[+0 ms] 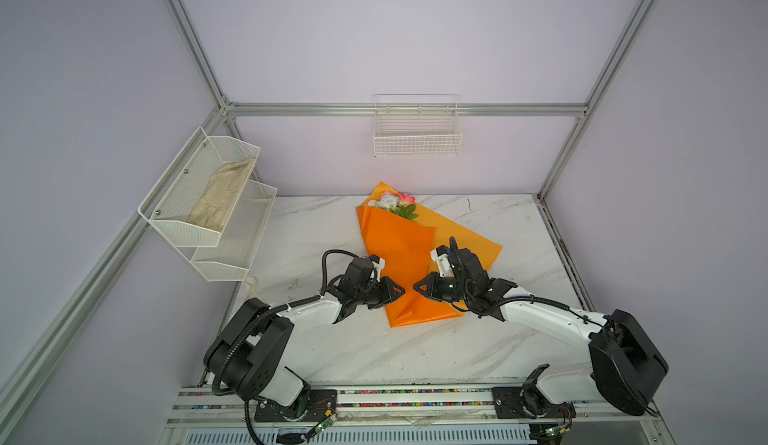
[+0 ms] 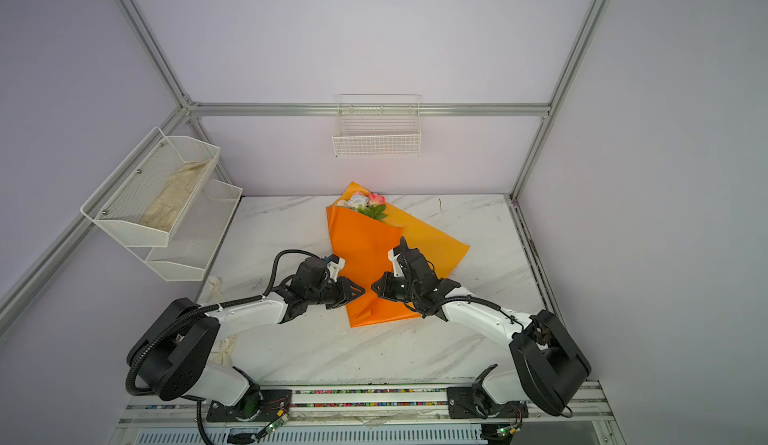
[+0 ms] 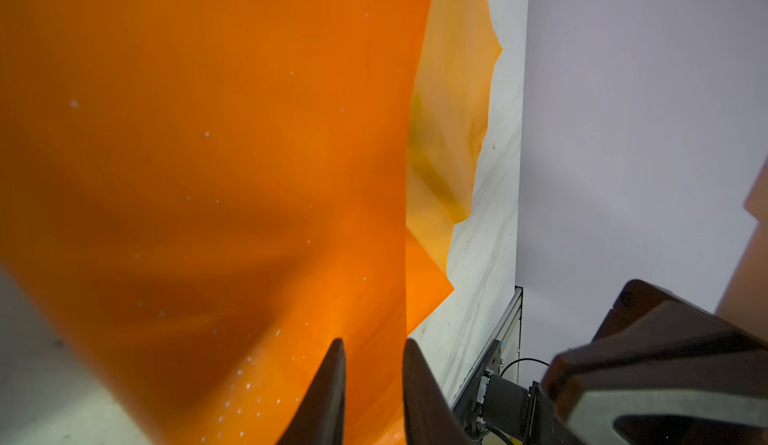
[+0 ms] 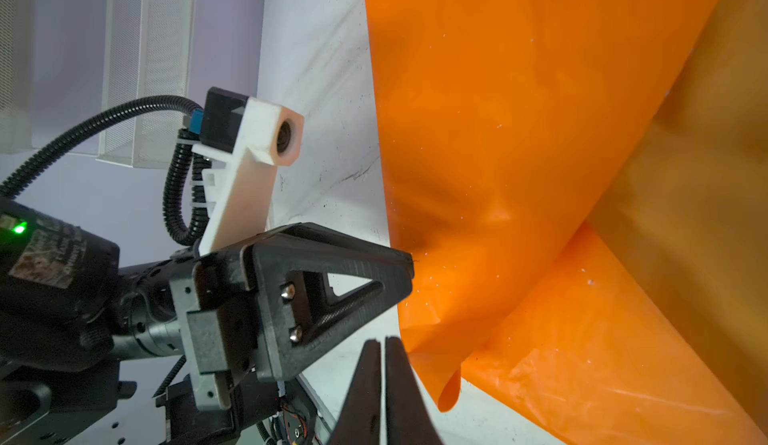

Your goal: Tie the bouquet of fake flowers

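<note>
The bouquet of fake flowers (image 1: 397,252) (image 2: 365,252) lies on the marble table, folded in orange wrapping paper. Its white and pink blooms (image 1: 395,202) poke out at the far end. My left gripper (image 1: 401,290) (image 2: 361,291) (image 3: 374,343) is at the left edge of the wrap's lower part. Its jaws stand a little apart, with orange paper (image 3: 208,173) showing in the gap. My right gripper (image 1: 415,287) (image 2: 372,287) (image 4: 383,339) faces it from the right. It is shut on nothing, just beside a curled lower corner of the paper (image 4: 449,389). The stems are hidden.
A white mesh shelf (image 1: 199,231) on the left wall holds a beige cloth (image 1: 220,198). A white wire basket (image 1: 417,139) hangs on the back wall. A cream strip (image 2: 217,287) lies at the table's left edge. Bare marble (image 1: 374,351) lies in front of the bouquet.
</note>
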Motion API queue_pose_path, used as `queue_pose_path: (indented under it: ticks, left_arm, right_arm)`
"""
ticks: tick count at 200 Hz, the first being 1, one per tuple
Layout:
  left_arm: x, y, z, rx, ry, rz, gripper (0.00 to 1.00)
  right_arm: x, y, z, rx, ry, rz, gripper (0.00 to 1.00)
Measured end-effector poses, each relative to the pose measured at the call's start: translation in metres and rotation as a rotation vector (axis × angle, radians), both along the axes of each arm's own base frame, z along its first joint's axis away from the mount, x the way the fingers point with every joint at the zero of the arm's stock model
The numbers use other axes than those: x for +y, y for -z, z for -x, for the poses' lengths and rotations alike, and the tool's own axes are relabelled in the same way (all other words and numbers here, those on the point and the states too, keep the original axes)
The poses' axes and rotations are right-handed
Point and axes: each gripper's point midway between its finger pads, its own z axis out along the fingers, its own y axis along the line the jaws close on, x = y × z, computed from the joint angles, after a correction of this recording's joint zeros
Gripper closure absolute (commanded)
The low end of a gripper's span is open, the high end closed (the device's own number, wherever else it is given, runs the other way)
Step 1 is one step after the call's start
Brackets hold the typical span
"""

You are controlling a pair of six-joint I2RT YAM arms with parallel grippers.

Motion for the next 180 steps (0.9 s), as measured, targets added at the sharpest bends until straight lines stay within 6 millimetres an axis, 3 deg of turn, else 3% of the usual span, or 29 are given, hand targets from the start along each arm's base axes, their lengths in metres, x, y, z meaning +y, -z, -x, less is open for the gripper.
queue_pose_path:
  ticks: [24, 45, 88, 149, 180]
  left_arm:
    - [0.006, 0.014, 0.01, 0.03, -0.014, -0.025, 0.8]
    - [0.009, 0.013, 0.014, 0.032, -0.028, -0.023, 0.8]
    - [0.012, 0.011, 0.014, 0.022, -0.043, -0.022, 0.8]
    - [0.013, 0.013, 0.015, 0.025, -0.04, -0.031, 0.8]
    - [0.012, 0.027, 0.018, 0.061, -0.025, -0.045, 0.8]
  right_arm:
    - [0.013, 0.022, 0.008, 0.041, -0.042, 0.035, 1.0]
    - [0.023, 0.039, 0.015, 0.075, -0.078, 0.063, 1.0]
    - [0.033, 0.051, 0.023, 0.092, -0.118, 0.089, 1.0]
    - [0.016, 0.086, 0.034, 0.139, -0.112, 0.179, 1.0]
    - [0.005, 0.104, 0.04, 0.172, -0.098, 0.232, 1.0]
